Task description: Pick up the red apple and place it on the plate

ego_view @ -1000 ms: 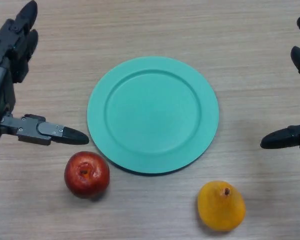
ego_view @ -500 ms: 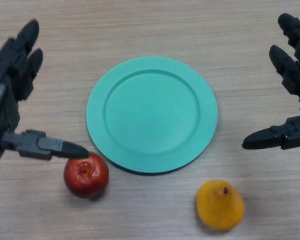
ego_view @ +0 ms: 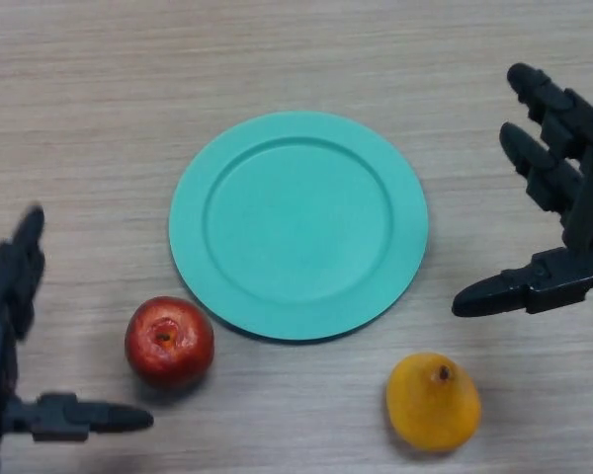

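The red apple [ego_view: 169,342] sits on the wooden table just off the front left rim of the teal plate [ego_view: 298,225], stem dimple up. My left hand [ego_view: 10,326] is open at the lower left, its fingers to the left of the apple and its thumb [ego_view: 89,418] just in front of it, not touching. My right hand [ego_view: 573,207] is open at the right edge, beside the plate, its thumb [ego_view: 504,293] pointing left.
A yellow-orange fruit [ego_view: 434,403] lies on the table in front of the plate's right side, below my right thumb. The wooden table [ego_view: 296,59] extends beyond the plate on all sides.
My left hand has dropped toward the front edge; its thumb went from behind the apple to in front of it. My right hand has moved left, toward the plate. Apple and plate unmoved.
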